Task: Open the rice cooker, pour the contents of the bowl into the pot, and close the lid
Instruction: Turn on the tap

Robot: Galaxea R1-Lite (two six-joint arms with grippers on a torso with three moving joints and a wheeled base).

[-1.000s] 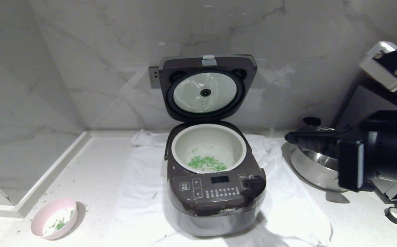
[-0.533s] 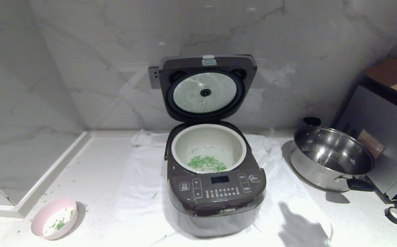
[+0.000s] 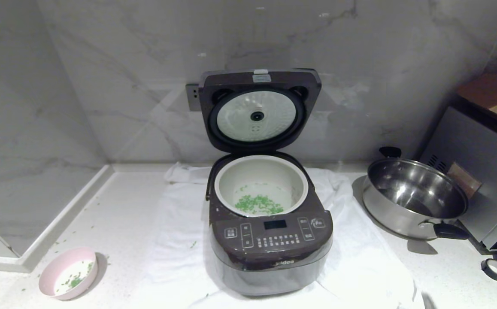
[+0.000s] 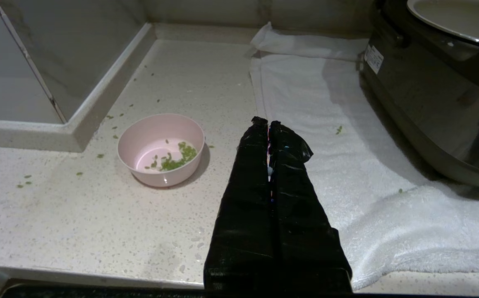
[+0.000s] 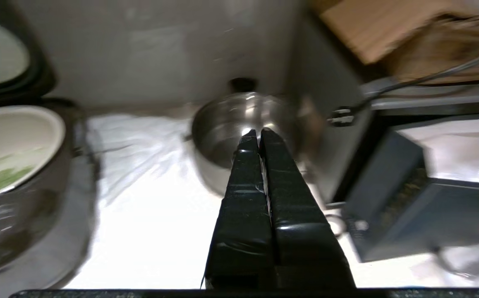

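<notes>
Your lid (image 3: 259, 109) stands open so the pot (image 3: 261, 182) could take greens; both grippers, left gripper (image 4: 268, 124) and right gripper (image 5: 258, 134), pinched together, holding nothing.

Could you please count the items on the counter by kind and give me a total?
Rice cooker: 1
Pink bowl: 1
Steel pan: 1
White towel: 1
Grey oven box: 1
Tape roll: 1
Total: 6

I count one rice cooker (image 3: 270, 231), one pink bowl (image 3: 67, 273), one steel pan (image 3: 416, 199), one white towel (image 3: 175, 240) and my two claws (image 4: 267, 122) (image 5: 258, 132).
</notes>
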